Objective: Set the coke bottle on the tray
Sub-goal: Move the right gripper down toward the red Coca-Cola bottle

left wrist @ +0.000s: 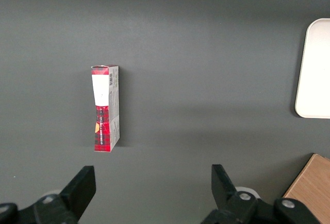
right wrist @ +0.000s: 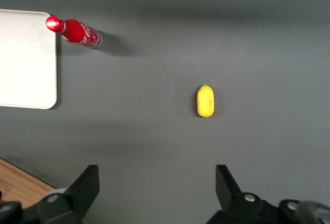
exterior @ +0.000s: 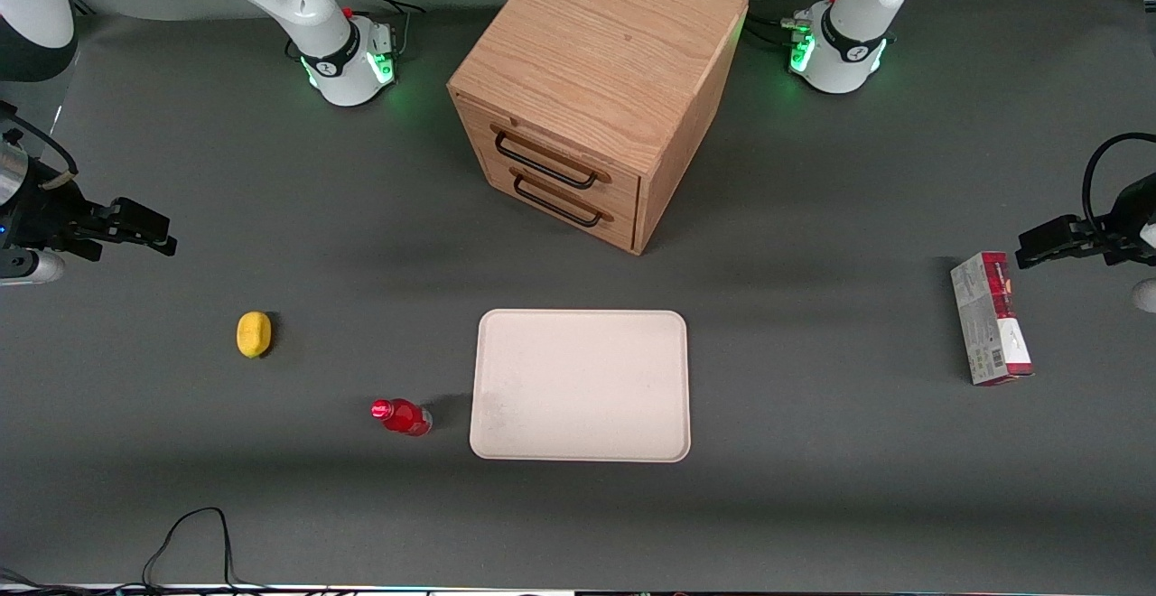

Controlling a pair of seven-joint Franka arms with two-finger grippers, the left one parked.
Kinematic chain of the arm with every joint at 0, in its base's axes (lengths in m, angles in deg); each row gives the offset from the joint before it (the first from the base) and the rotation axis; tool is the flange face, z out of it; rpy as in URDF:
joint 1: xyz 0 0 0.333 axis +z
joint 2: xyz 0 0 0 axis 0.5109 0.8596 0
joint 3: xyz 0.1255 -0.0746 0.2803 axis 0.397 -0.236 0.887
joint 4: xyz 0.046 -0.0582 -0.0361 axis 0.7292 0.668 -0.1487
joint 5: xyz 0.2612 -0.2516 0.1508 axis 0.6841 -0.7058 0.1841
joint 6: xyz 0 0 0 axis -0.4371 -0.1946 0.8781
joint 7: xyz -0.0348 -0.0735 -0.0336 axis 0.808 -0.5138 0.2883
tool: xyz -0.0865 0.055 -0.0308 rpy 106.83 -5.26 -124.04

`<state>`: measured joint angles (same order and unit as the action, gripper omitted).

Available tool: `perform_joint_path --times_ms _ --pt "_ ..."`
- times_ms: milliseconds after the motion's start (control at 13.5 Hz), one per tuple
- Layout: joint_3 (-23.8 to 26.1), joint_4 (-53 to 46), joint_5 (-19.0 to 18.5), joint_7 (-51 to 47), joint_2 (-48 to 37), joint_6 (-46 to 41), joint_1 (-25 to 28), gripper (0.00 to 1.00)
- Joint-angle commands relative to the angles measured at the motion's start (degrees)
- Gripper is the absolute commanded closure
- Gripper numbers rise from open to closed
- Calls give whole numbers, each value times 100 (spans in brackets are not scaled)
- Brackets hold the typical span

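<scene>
While parked high near the working arm's end of the table, gripper hangs clear of everything, jaws spread wide and holding nothing, as seen plainly in the right wrist view. Coke bottle standing upright on the grey table, toward the front edge, just beside the tray but not touching it, level with the tray's front corner on the working arm's side; red cap on, small clear gap between bottle base and tray rim. Same bottle and tray corner visible from the right wrist camera, bottle off the tray. Tray lying flat near the middle of the table, closer to the front edge, nothing on it. Lemon on the table farther toward the working arm's end than the bottle and a bit farther from the front camera; well apart from bottle and gripper; also seen at the wrist. Wooden drawer box at the middle of the table's back edge, turned at an angle, two drawers shut, dark handles. Red-and-white carton lying flat toward the parked arm's end, also in the left wrist view.
</scene>
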<state>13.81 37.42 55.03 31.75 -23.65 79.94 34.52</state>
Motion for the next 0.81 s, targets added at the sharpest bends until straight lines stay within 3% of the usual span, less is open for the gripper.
perform_joint_path --times_ms 0,370,741 --pt "-83 -36 19 -47 -7 -50 95 0" --pt "-48 -184 63 -73 124 -41 235 0" --pt "-48 -1833 98 -705 1457 -251 902 0"
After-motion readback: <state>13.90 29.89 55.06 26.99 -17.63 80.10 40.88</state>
